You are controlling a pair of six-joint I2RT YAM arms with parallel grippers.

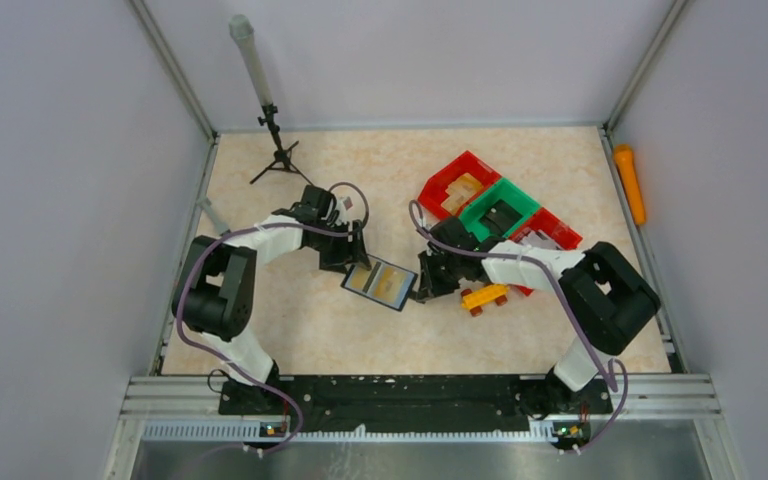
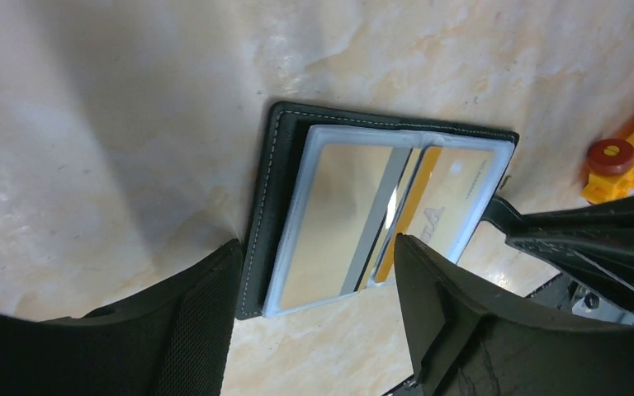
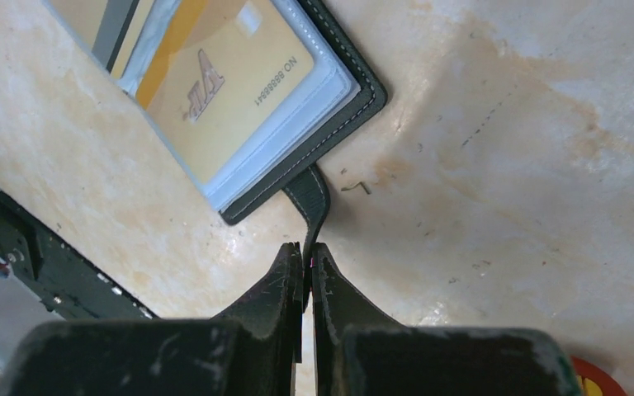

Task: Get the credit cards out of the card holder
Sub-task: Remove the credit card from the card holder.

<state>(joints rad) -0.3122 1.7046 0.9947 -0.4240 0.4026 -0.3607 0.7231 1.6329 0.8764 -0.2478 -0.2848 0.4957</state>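
While the card holder [image 1: 380, 284] lies opened flat on the table [image 1: 290, 330] midway between the two arms, its strap tab [image 3: 314, 198] is pinched by the right gripper [image 3: 308, 257], whose jaws are pressed together on the strip of black leather. At the opposite end the left gripper [image 2: 316, 256] is seen spread apart with nothing held. One side is set at the holder's stitched outer edge and the other over the near end of the clear sleeve [image 2: 293, 231], so that the sleeve's end lies in the gap. The credit cards [image 2: 338, 206] are lodged inside that sleeve. A gold card [image 3: 231, 91] marked VIP is shown plainly in the right wrist view, and none has been drawn out yet.

Several failures can be foreseen. Should the left gripper be shut where it stands, sleeve and leather cover may be caught together with a card, and the whole holder would be dragged rather than emptied. The tab is a thin anchor: it could be pulled from the right gripper under a hard tug, or the holder could be pivoted about it and swung toward the toy brick car [image 1: 485, 297] lying just beside that gripper. A glossy card gripped by only a sliver of edge is liable to be lost — and two cards may be drawn out stuck together.
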